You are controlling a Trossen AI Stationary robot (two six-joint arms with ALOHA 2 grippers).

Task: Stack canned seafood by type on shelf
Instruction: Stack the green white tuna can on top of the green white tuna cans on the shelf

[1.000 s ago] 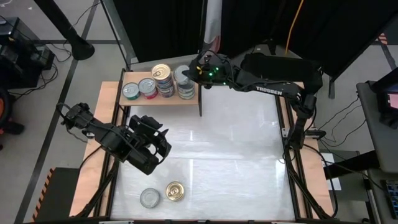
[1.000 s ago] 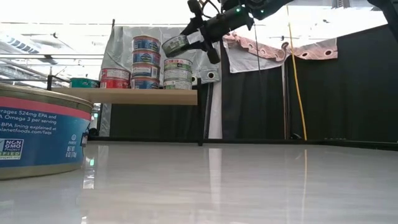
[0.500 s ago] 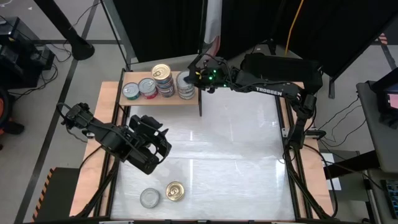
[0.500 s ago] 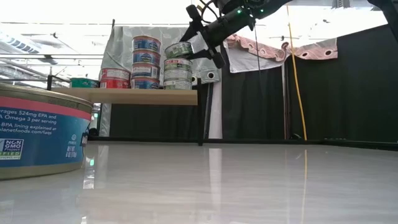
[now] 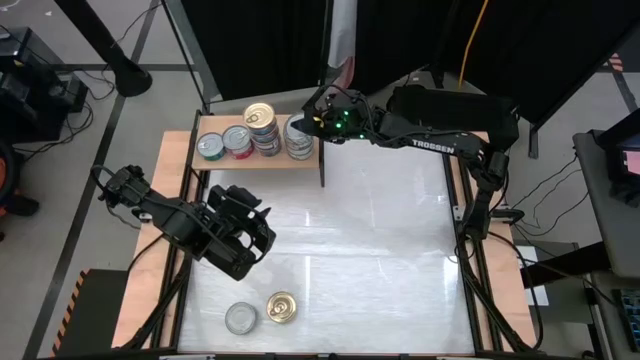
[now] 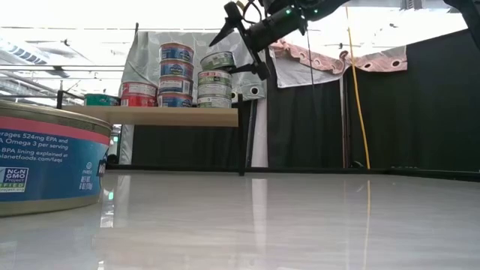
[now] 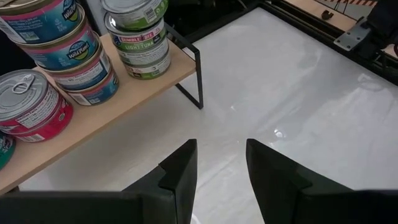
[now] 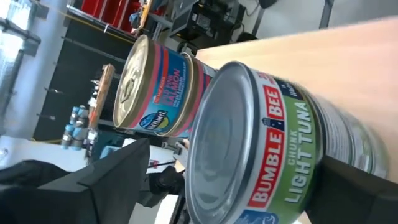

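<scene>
On the light-wood shelf [image 5: 250, 161] at the table's far left stand canned seafood tins: a green-lidded one [image 5: 209, 146], a red one [image 5: 237, 140], a blue stack [image 6: 175, 75] and a green tuna stack [image 6: 214, 88]. The top tuna can [image 8: 261, 143] rests tilted on that stack. My right gripper [image 6: 229, 54] is open, its fingers on either side of this can, the lower one still touching it. My left gripper [image 7: 221, 174] hangs open over the table's left middle with nothing between its fingers. Two loose cans, silver [image 5: 240, 318] and gold [image 5: 282, 306], lie near the front edge.
A thin dark leg [image 5: 322, 168] holds up the shelf's right end. The blue stack [image 8: 155, 87] stands right beside the tuna stack. A loose blue-labelled can [image 6: 45, 157] fills the low view's left. The white tabletop [image 5: 380, 240] lies open between the shelf and the front cans.
My right gripper has brought the tilted tuna can down onto the green stack, rolled a little, then opened and let go. The can still sits tilted on top of the stack. My left arm has kept still.
</scene>
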